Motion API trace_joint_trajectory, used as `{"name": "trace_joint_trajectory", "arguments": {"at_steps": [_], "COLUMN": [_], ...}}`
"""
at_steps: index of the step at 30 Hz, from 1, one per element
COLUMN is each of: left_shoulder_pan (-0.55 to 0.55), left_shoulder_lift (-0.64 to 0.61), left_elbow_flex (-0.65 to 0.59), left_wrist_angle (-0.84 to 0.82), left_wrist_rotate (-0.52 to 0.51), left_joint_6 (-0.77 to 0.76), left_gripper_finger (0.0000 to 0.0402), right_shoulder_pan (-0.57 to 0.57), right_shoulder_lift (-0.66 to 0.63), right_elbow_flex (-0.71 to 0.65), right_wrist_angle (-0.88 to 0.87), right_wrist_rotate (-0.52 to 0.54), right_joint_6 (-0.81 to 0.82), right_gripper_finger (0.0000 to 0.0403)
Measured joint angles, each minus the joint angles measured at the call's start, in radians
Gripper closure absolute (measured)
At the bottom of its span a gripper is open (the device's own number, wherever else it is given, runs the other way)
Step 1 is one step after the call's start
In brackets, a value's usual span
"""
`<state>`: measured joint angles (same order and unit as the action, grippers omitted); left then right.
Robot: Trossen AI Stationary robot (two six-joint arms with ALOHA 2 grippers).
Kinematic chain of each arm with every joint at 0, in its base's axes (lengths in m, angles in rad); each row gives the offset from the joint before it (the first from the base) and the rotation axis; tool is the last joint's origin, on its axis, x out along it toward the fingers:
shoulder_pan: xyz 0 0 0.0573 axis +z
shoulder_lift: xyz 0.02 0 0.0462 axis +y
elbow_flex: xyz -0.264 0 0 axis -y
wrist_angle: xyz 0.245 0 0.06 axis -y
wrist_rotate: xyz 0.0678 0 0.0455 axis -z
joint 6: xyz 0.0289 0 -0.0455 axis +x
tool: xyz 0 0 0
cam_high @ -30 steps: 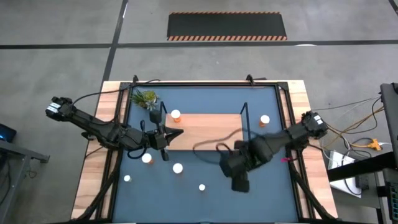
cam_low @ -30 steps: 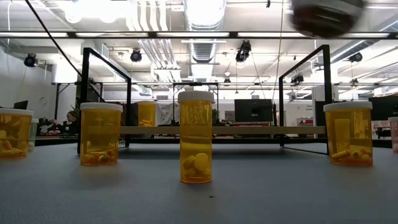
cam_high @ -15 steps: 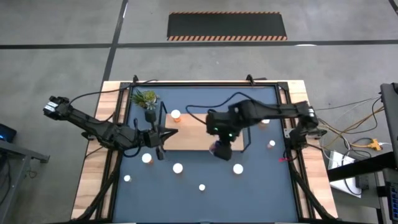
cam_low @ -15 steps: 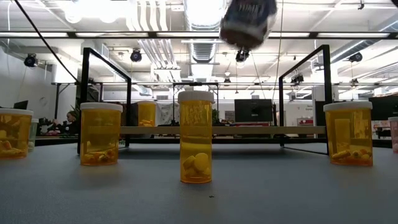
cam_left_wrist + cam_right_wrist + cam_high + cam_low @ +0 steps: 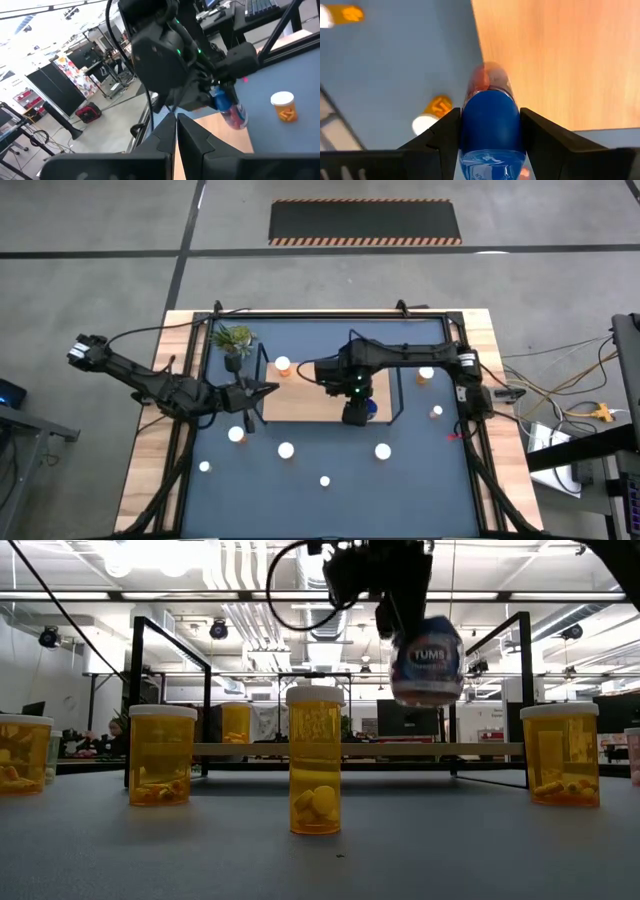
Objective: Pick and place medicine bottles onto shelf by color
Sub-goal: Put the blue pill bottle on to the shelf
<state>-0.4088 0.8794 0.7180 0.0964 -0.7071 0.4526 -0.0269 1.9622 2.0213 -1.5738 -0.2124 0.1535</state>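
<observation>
My right gripper (image 5: 355, 412) is over the right, near part of the light-wood shelf (image 5: 310, 392) and is shut on the larger blue bottle (image 5: 428, 660). That bottle also shows in the right wrist view (image 5: 492, 125) and the left wrist view (image 5: 227, 105). My left gripper (image 5: 268, 389) is shut and touches nothing; it is level at the shelf's left end. One orange bottle (image 5: 283, 364) stands on the shelf's far left corner. Several white-capped bottles stand on the blue mat, among them three (image 5: 237, 434), (image 5: 286, 449), (image 5: 382, 450). My right gripper pinches the blue bottle between its two fingers (image 5: 445, 135), one on each side of its blue upper end (image 5: 492, 112). The fingers come from above, pointing down. The bottle hangs below them, slightly tilted, its clear reddish end (image 5: 239, 119) lowest, lifted clear of the shelf board.
A small green plant (image 5: 236, 340) stands on the mat near the shelf's far left corner. Black wire frames (image 5: 140, 690), (image 5: 520, 690) rise at the shelf's short ends. Two more orange bottles (image 5: 427, 373), (image 5: 437, 412) stand right of the shelf. Tiny white-capped bottles (image 5: 204, 467), (image 5: 325, 480) stand near the mat's near edge.
My right arm has swung from the near right part of the mat toward the far and left edges, carrying the blue bottle until it hung over the shelf's right part. It has then lowered the bottle toward the board.
</observation>
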Motion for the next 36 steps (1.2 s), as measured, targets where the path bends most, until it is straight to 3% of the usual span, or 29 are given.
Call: {"name": "trace_joint_trajectory", "arguments": {"at_steps": [18, 36], "left_shoulder_pan": [0.000, 0.000], "left_shoulder_lift": [-0.013, -0.013], "left_elbow_flex": [-0.009, -0.009], "left_wrist_angle": [-0.001, -0.001], "left_wrist_rotate": [0.000, 0.000], "left_joint_6": [0.000, 0.000], "left_gripper_finger": [0.0402, 0.0402], "right_shoulder_pan": [0.008, 0.023], "right_shoulder_lift": [0.045, 0.045], "right_elbow_flex": [-0.034, -0.048], "right_wrist_angle": [0.032, 0.039], "right_wrist_rotate": [0.119, 0.127], "right_joint_6": [-0.078, -0.109], "right_gripper_finger": [0.0227, 0.0219]}}
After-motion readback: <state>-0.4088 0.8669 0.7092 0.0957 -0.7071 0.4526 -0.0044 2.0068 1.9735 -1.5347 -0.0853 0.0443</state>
